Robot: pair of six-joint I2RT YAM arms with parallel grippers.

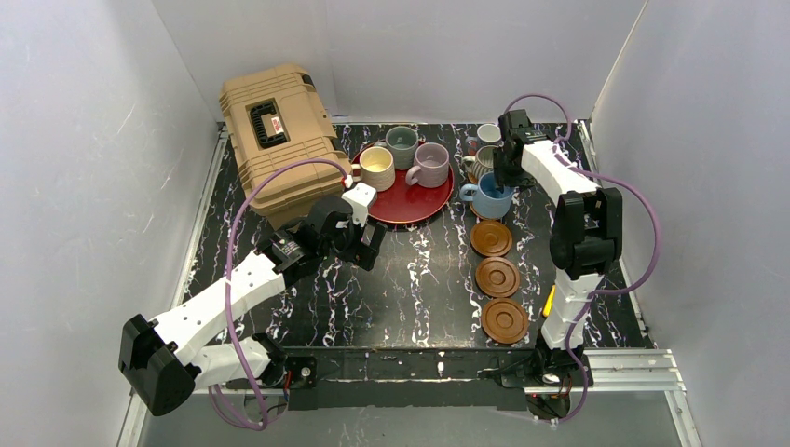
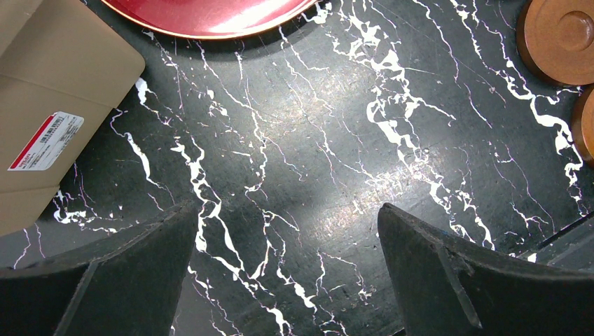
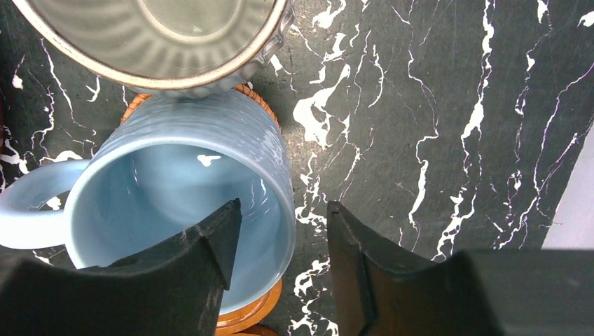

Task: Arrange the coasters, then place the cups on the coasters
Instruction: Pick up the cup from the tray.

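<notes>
Straddles the wall of the light blue mug (image 3: pixel 175 182) with right gripper (image 3: pixel 284 231) loosely parted, ribbed grey mug (image 3: pixel 150 35) crowding just beside; spreads left gripper (image 2: pixel 287 217) wide near tan case (image 2: pixel 49 91).

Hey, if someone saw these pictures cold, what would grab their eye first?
Probably the red tray at the far middle of the black marble table, carrying three mugs, with the big tan case to its left. Then the right tool, open astride the rim of the light blue mug on the right, with three bare brown coasters in a row nearer the arms.
</notes>
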